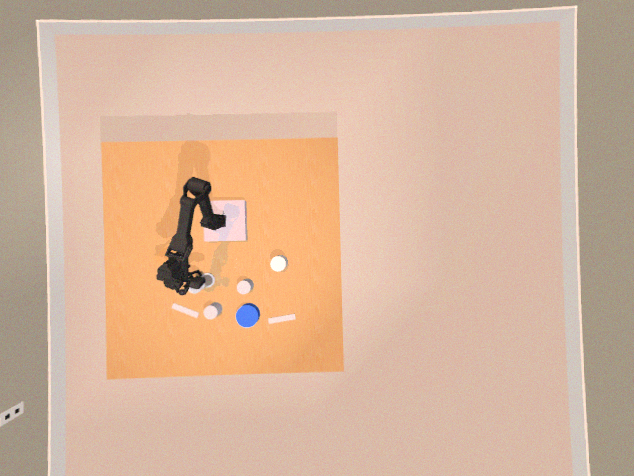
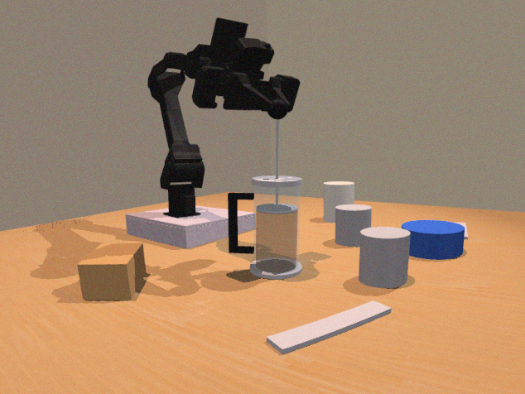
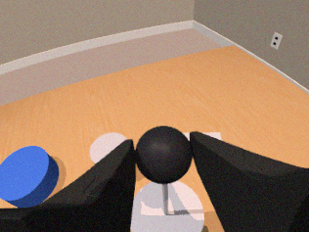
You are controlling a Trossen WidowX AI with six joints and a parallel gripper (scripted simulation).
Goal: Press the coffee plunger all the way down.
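Note:
The coffee press (image 2: pixel 275 242) (image 1: pixel 208 279) stands upright on the table, with its black handle (image 2: pixel 233 222) toward the robot base side in the exterior view. Its thin rod (image 2: pixel 276 148) rises well above the pale lid (image 2: pixel 292 181) (image 3: pixel 191 207). The plunger disc (image 2: pixel 276 208) is inside the glass, below the lid, at the top of the brown liquid (image 2: pixel 276 235). My gripper (image 2: pixel 281 100) (image 3: pixel 161 143) is shut on the black round plunger knob (image 2: pixel 277 111) (image 3: pixel 163 158), with one finger on each side. The fingertips are partly hidden in the exterior view.
Grey cylinders (image 2: pixel 383 261) (image 2: pixel 353 227) and a white one (image 2: pixel 339 203) stand right of the press, near a blue round block (image 2: pixel 432 242) (image 1: pixel 247 315) (image 3: pixel 24 172). A pale bar (image 2: pixel 328 326) (image 1: pixel 184 310) lies in front; a brown block (image 2: pixel 106 280) is left. Another bar (image 1: pixel 281 318) lies beyond the blue block.

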